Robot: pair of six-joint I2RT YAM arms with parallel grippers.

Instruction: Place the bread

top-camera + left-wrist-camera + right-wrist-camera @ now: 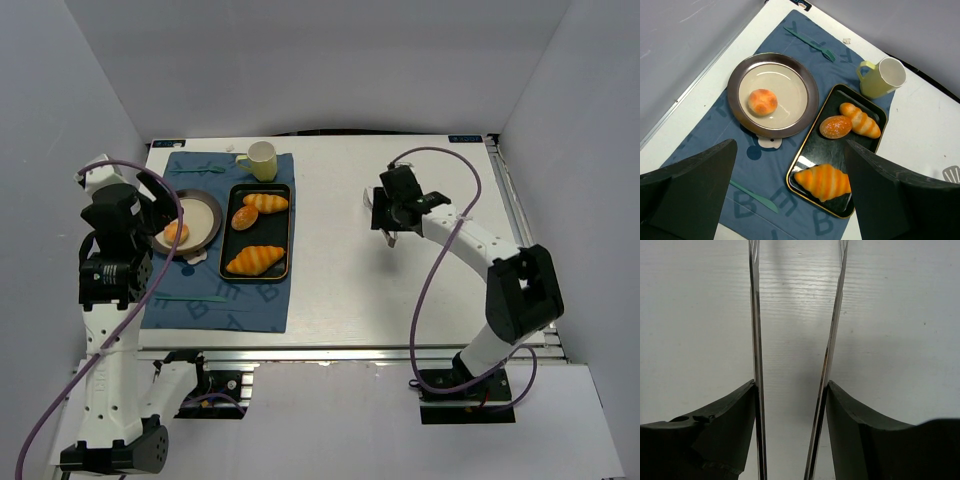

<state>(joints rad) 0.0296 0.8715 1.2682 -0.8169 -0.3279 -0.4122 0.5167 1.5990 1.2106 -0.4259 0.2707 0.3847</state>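
White tabletop [350,300] carried the whole layout, with a blue cloth placemat [215,310] spread over its left part. On the mat sat a black rectangular tray [812,150] and, just beside it to the left, a round plate with a dark rim and cream centre [810,95]. The tray held two long ridged croissants [255,260] and a small oval orange roll [244,217]. A pale yellow mug [262,160] stood at the mat's far edge, a teal fork [810,44] near it. The small round golden bun with a paler centre [762,101] lay on the plate, left of its middle, touching nothing else. The left gripper [790,142] hung above the mat with its jaws spread wide and nothing between them. Well apart, over bare table, the right gripper [790,385] was clamped on thin metal tongs [755,330]; the tongs' arms stood apart with nothing in them. Judged from this, the placing looked done: bun resting free on the plate. Only clearing the arms seemed left.
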